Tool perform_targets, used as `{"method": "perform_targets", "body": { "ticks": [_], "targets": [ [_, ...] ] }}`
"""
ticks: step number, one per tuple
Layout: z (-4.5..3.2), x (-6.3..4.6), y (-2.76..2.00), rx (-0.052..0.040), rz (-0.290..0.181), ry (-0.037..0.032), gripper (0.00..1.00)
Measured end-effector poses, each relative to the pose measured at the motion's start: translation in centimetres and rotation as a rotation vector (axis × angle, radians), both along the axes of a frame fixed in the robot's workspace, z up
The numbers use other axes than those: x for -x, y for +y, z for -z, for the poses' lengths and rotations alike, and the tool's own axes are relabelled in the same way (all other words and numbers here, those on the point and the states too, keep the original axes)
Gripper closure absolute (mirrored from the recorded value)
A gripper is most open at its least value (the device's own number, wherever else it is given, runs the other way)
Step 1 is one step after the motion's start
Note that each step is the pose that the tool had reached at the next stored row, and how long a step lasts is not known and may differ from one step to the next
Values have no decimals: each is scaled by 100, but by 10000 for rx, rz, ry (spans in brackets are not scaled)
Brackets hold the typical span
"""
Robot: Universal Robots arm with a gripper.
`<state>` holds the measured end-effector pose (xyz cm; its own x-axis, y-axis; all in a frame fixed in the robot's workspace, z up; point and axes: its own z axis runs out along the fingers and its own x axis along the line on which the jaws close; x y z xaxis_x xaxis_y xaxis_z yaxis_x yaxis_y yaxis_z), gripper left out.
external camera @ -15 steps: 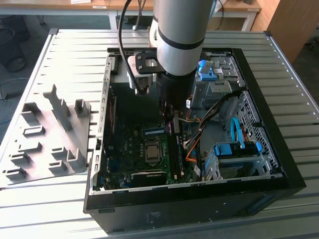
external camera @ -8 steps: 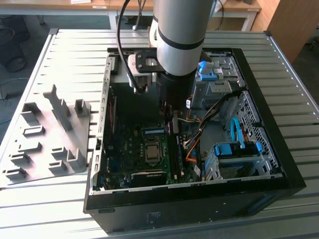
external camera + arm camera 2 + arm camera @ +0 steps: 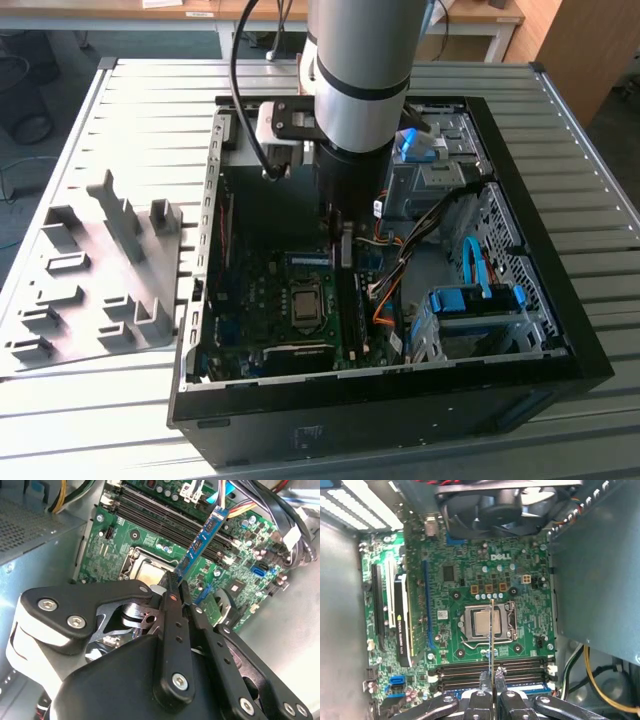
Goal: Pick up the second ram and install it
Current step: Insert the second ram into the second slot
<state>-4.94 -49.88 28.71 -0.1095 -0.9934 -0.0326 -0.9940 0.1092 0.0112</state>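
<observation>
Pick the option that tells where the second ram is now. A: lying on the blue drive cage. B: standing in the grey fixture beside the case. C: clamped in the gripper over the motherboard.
C: in the second wrist view the gripper is shut on the second ram, which reaches out over the green motherboard.

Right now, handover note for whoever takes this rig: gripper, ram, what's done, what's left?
Gripper: shut on the second ram, held on edge above the motherboard inside the open case.
Done: pickup; the ram hangs by the memory slots.
Left: it is not seated in any slot yet.
Grey fixture lies beside the case, at the exterior view's left.
</observation>
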Motion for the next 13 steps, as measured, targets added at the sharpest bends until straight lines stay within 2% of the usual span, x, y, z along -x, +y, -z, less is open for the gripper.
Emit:
{"method": "perform_targets", "body": {
  "ticks": [13],
  "targets": [
    [0,0,0,11,1221,0,86]
  ]
}}
